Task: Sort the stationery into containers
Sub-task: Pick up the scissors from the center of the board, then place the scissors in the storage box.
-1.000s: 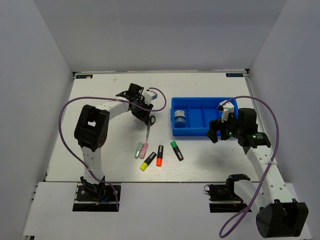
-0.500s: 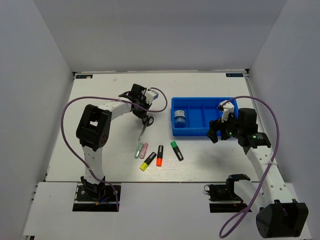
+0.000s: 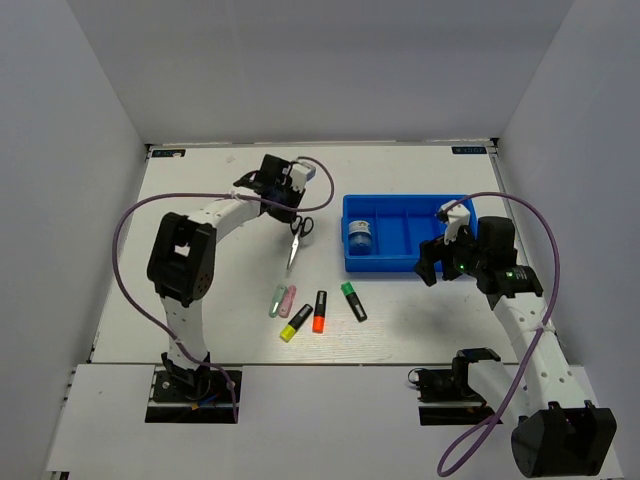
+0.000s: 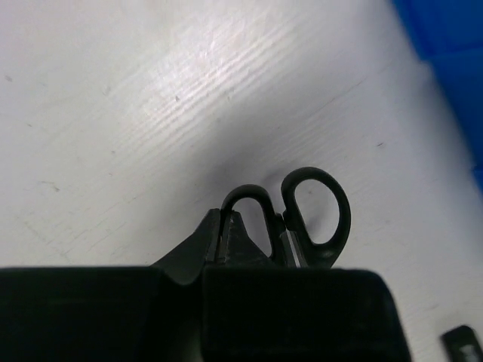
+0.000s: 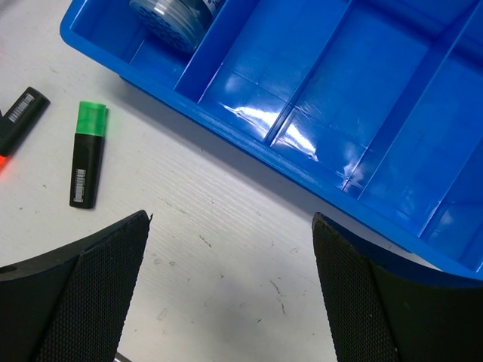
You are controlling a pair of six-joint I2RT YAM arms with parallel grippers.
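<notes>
The left gripper, fully closed, pinches a handle loop of the scissors, whose blades point toward the near side.

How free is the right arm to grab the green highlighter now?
Probably yes. The right end effector is open and empty beside the tray's front wall; the green highlighter lies flat on the table close by, with nothing between them.

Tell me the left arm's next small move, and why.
Probably lift straight up a little: the left gripper looks shut on a handle loop of the small black-handled scissors, whose blades seem to hang above the white table, left of the bright-blue divided plastic tray.
</notes>
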